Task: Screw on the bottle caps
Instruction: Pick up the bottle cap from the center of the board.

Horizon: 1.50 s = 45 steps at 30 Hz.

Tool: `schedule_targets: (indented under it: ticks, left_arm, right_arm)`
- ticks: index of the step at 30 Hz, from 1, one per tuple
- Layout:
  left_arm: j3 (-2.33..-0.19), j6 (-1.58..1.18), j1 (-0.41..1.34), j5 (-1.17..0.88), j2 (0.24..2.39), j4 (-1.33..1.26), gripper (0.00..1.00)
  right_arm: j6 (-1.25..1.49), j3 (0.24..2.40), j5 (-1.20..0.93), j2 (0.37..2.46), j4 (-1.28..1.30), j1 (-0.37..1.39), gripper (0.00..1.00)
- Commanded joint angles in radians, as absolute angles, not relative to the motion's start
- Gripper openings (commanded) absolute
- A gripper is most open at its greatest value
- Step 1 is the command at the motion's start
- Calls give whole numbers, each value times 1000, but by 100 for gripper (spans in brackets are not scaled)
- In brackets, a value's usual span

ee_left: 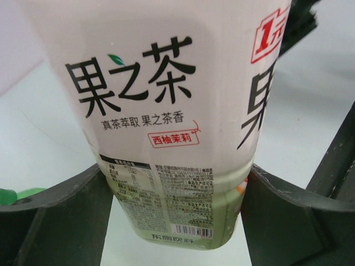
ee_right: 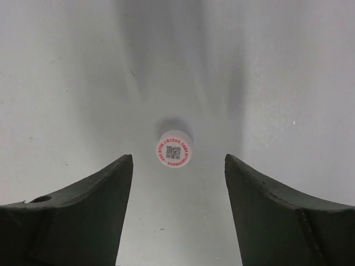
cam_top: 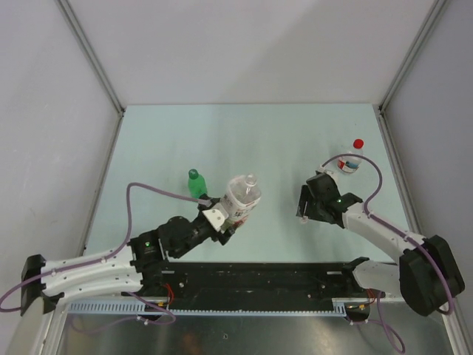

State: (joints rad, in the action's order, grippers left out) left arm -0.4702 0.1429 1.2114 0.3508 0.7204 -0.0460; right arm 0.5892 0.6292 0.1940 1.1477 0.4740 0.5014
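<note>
My left gripper (cam_top: 224, 220) is shut on the lower body of the wide clear bottle (cam_top: 242, 198), which tilts and has an open mouth. In the left wrist view the bottle (ee_left: 177, 100) fills the gap between both fingers (ee_left: 66, 216). The white cap (ee_right: 175, 150), printed with a code, lies flat on the table. My right gripper (ee_right: 178, 158) is open above the cap, which lies just beyond the fingertips. In the top view the white cap shows at the right gripper's fingertips. The green cap (cam_top: 193, 173) sits on the green bottle (cam_top: 196, 186). The red cap (cam_top: 358, 143) sits on the small clear bottle (cam_top: 352, 160).
The green bottle stands just left of the held bottle, and its edge shows in the left wrist view (ee_left: 12, 195). The small bottle stands near the table's right edge, behind my right arm. Grey walls enclose the pale table (cam_top: 244, 133).
</note>
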Motion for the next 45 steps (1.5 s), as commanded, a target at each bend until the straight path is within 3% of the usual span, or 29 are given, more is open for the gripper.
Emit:
schedule_targets:
  ticks: [1, 9, 13, 24, 32, 37, 45]
  left_arm:
    - [-413, 206, 1216, 327, 573, -208, 0]
    - [-309, 187, 1217, 321, 434, -209, 1]
    - [-308, 176, 1216, 340, 432, -207, 1]
    - [-327, 168, 1216, 294, 467, -188, 1]
    - [-328, 205, 1216, 283, 474, -185, 0]
    - [-332, 293, 1216, 190, 539, -186, 0]
    - [-454, 388, 1209, 90, 792, -113, 0]
  right_arm:
    - [559, 626, 157, 1201, 424, 507, 70]
    - [569, 626, 274, 1273, 415, 586, 61]
    - [578, 629, 289, 1321, 378, 613, 51]
    - [615, 645, 382, 1386, 399, 646, 45]
    - [623, 648, 377, 1332, 451, 670, 24]
    - [479, 690, 266, 1187, 492, 685, 9]
    - [227, 709, -137, 681, 414, 689, 4]
